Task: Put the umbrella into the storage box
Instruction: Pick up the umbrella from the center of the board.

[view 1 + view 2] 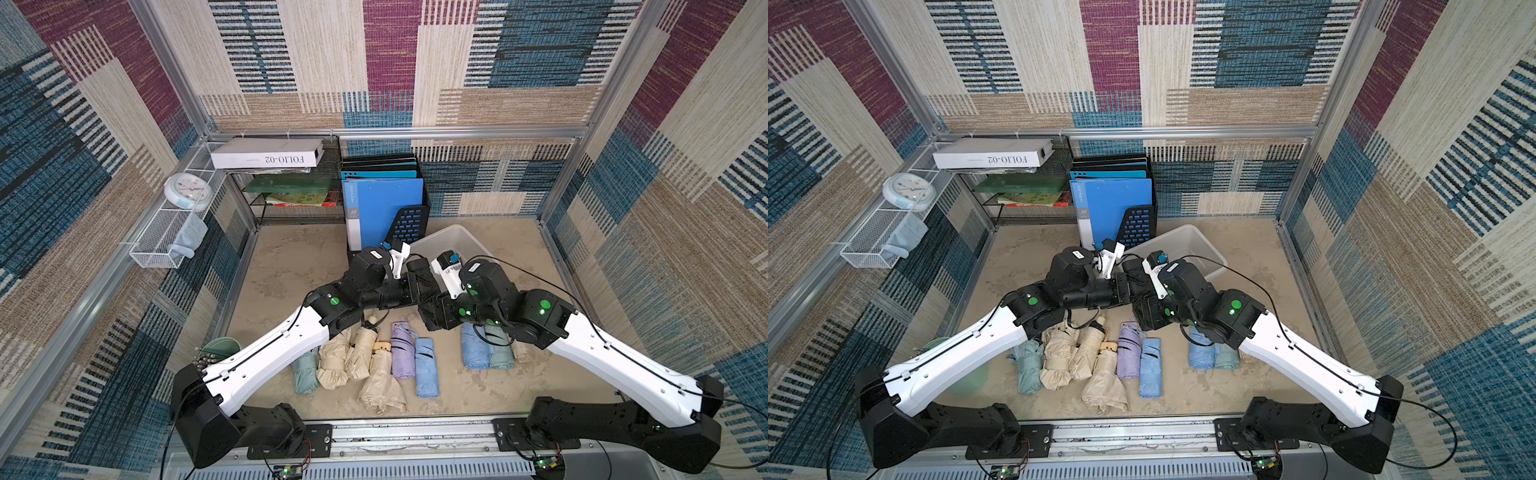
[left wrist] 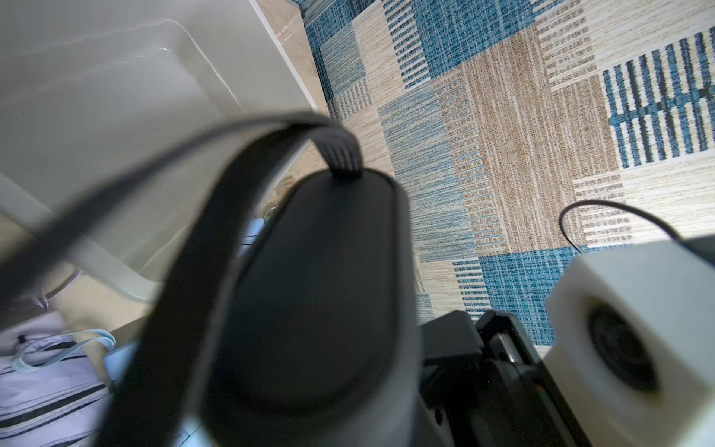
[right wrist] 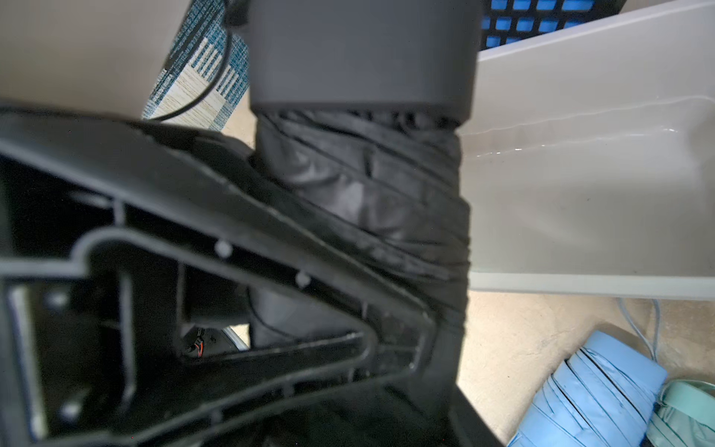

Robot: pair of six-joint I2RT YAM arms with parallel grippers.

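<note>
A folded black umbrella (image 3: 367,193) hangs between my two grippers over the middle of the table, just in front of the storage box (image 1: 455,239). Its handle end (image 1: 417,264) points toward the box. The handle and wrist strap fill the left wrist view (image 2: 317,290). My left gripper (image 1: 419,284) is shut on the umbrella, one finger (image 3: 232,240) lying against the cloth. My right gripper (image 1: 432,309) sits at the umbrella's near end, its jaws lost in dark blur. The pale grey-white box (image 1: 1187,241) shows nothing inside (image 2: 116,96).
Several folded umbrellas lie in a row near the front edge: beige (image 1: 376,374), lilac (image 1: 402,353), blue (image 1: 427,368) and green (image 1: 305,376). A black file holder with blue folders (image 1: 409,224) stands left of the box. A white wire basket (image 1: 162,245) hangs on the left wall.
</note>
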